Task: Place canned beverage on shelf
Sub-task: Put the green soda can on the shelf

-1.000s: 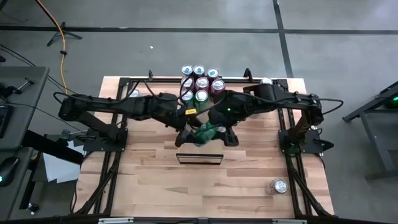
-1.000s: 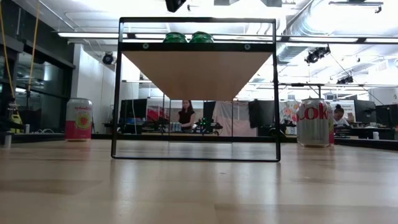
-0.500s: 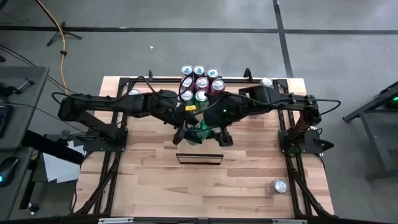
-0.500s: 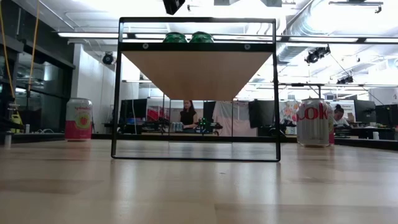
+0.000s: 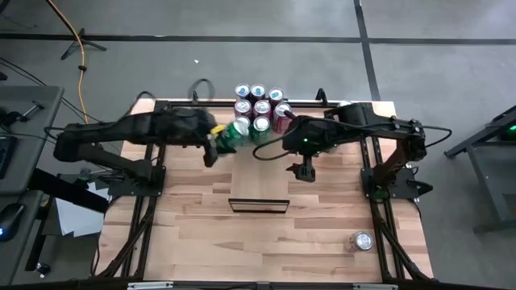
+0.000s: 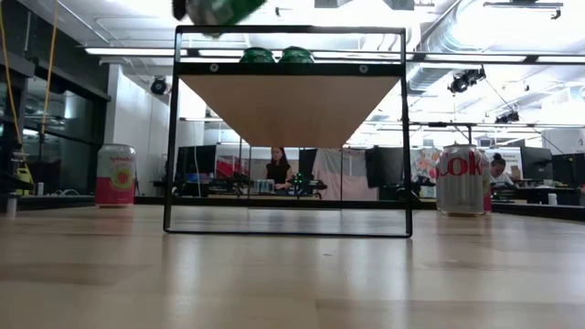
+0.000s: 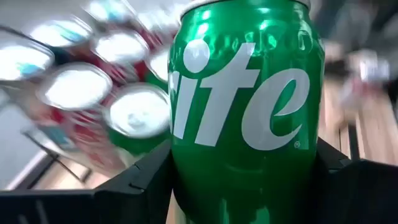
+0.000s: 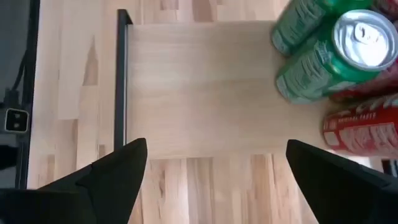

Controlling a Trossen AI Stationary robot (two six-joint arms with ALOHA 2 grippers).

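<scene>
The left gripper is clamped on a green can, held in the air beside the cans standing on the shelf. The right gripper hangs over the shelf, jaws wide apart and empty.

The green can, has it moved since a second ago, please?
Yes. The green can, held in the left end effector, has shifted left and toward the cluster of cans, away from the shelf's dark frame.

Shelf sits mid-table. Cans clustered on its far end. Left gripper holds a can just left of that cluster; right gripper hangs right of shelf. Lone can at table's near-right corner.
</scene>
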